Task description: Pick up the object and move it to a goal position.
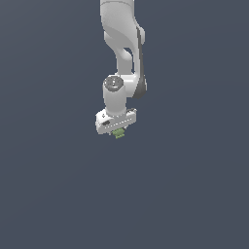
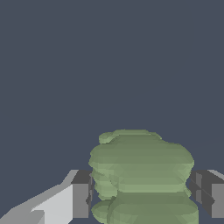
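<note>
The object is a tiny light-green blocky piece that shows just below the white gripper in the exterior view, near the middle of the picture. In the wrist view the object fills the space between the two dark fingertips, which press against its two sides. The gripper is shut on the object. The fingers themselves are mostly hidden under the hand in the exterior view. Whether the object rests on the floor or hangs above it I cannot tell.
The white arm comes down from the top of the exterior view. A plain dark grey-blue surface lies all around. No other object shows.
</note>
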{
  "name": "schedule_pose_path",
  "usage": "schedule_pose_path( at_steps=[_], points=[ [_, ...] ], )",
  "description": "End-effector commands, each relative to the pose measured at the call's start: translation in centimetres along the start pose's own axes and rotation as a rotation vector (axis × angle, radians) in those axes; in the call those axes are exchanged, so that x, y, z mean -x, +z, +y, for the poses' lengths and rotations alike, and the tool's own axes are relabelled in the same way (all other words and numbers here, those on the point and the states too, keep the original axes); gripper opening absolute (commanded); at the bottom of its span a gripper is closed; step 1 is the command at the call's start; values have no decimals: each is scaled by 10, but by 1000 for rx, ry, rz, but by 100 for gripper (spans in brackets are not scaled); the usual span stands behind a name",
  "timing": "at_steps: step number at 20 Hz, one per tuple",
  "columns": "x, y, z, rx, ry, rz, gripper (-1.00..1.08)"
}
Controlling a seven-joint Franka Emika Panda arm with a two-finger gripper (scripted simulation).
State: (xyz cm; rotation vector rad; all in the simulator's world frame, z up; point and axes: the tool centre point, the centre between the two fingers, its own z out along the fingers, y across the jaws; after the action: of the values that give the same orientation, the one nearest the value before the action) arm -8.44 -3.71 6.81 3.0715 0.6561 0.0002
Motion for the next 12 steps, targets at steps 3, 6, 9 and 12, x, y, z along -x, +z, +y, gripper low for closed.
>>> schedule_pose_path(
  at_steps=[3, 6, 9, 12],
  points=[
    [2, -21, -30, 1, -1, 0, -100],
    [3, -39, -57, 1, -1, 0, -100],
    [4, -57, -82, 1, -1, 0, -100],
    [5, -73, -103, 2, -2, -1, -100]
  ],
)
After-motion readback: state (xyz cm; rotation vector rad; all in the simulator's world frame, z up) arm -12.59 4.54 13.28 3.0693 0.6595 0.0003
